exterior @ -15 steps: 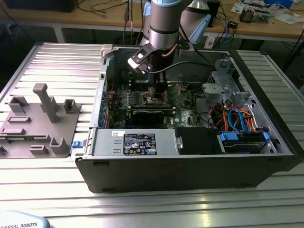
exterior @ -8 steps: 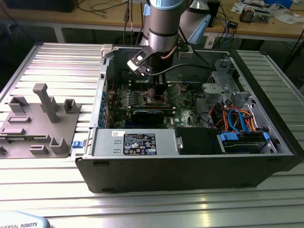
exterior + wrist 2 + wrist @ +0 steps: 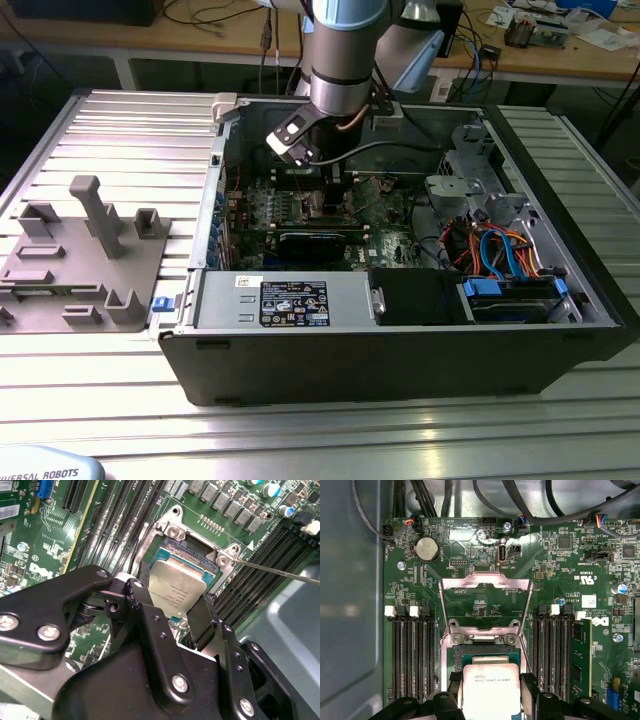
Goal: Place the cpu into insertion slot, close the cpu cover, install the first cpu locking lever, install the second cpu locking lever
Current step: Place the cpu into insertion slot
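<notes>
The cpu [image 3: 490,686], a flat square chip with a silvery top, hangs just over the open socket [image 3: 487,652] on the green motherboard. My gripper [image 3: 490,696] is shut on it, one black finger against each of two opposite edges. In the second wrist view the cpu [image 3: 176,589] sits between the fingertips [image 3: 141,594] above the socket frame [image 3: 172,530]. The cpu cover [image 3: 485,581], a silver frame plate, is swung open and lies back beyond the socket. A thin metal lever [image 3: 280,573] stands raised beside the socket. In the exterior view the gripper [image 3: 335,188] reaches down inside the computer case.
Black memory slots [image 3: 410,655] flank the socket, with a memory stick [image 3: 581,652] on one side. The exterior view shows a long black card [image 3: 315,243], the power supply [image 3: 290,300], a drive bay with cables [image 3: 505,260], the case walls [image 3: 400,365], and a grey fixture [image 3: 90,250] on the exterior view's left.
</notes>
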